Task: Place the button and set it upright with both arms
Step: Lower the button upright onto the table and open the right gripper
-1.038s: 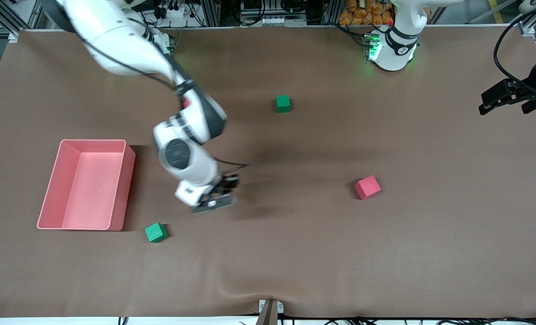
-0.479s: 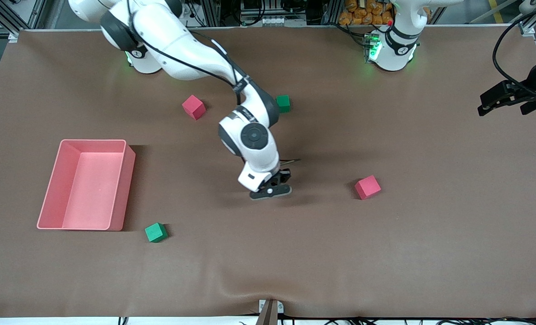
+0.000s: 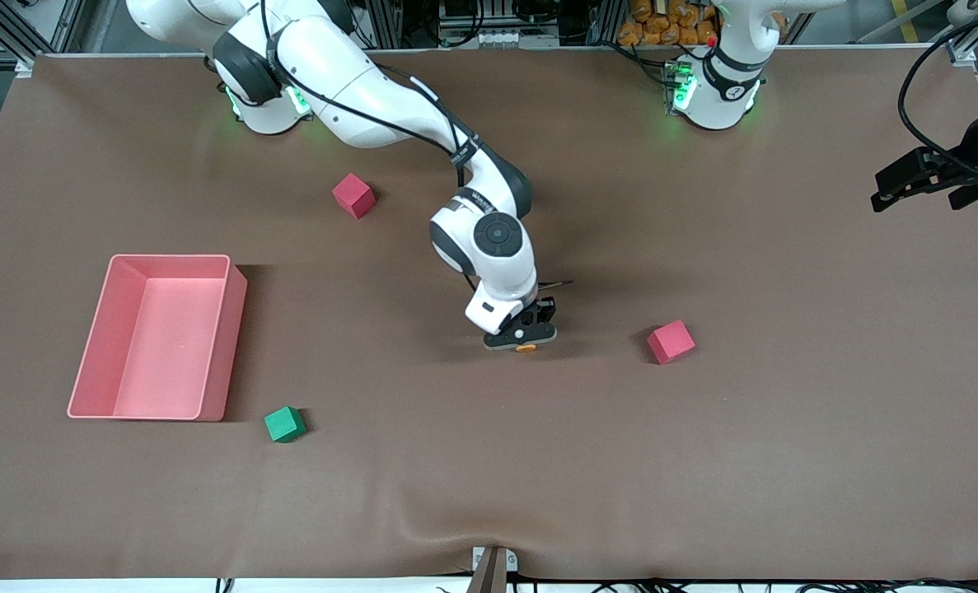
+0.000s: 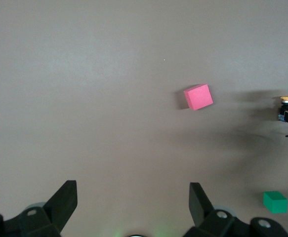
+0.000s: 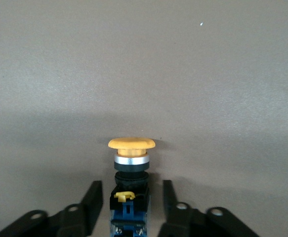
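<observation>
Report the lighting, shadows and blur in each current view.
Front view: even overhead light, sharp; soft shadow around the right gripper and beside the pink bin; green glow at both arm bases. Left wrist view: sharp, red cube casts a soft shadow. Right wrist view: button sharp, broad shadow band on the table.

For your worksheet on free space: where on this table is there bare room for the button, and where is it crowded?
Bare cloth lies between the right hand open around the button and the near red cube, and between the button and the near green cube. The pink bin and that green cube crowd the right arm's end. The left hand waits at its table end.
</observation>
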Motion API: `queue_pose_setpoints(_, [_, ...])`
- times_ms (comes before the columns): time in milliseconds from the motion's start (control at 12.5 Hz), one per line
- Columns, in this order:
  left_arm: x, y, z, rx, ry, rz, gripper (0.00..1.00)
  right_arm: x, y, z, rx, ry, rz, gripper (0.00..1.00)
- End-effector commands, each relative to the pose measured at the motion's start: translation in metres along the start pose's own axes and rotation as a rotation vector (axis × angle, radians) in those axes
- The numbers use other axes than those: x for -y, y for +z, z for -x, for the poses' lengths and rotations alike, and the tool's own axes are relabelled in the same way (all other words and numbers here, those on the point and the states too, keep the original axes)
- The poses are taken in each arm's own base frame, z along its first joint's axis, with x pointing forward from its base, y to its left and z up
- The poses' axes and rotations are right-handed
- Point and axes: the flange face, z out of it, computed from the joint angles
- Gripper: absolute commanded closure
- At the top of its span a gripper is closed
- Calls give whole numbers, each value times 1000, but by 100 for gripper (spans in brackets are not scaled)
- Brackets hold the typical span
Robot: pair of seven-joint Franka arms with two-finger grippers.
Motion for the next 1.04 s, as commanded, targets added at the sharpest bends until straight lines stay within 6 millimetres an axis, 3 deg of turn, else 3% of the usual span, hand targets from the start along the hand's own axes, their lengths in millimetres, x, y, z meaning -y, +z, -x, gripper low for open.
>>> queue_pose_setpoints(0, [2, -1, -1, 0, 19, -2, 0, -10, -18, -17, -34, -4, 52, 0])
queue_pose_setpoints(319, [-3, 2, -4, 6, 21, -1, 0, -66, -69, -61, -10, 89, 79, 0])
queue_pose_setpoints(559, [-9, 12, -9, 24, 24, -2, 0, -133, -70, -85, 69, 44, 167, 0])
queue_pose_setpoints(799, [-22, 42, -25, 79, 27, 31, 0, -190, -91, -96, 169, -64, 278, 0])
queue_pose_setpoints(958, [-52, 64, -36, 112, 27, 27, 0, -232, -112, -102, 226, -41, 336, 0])
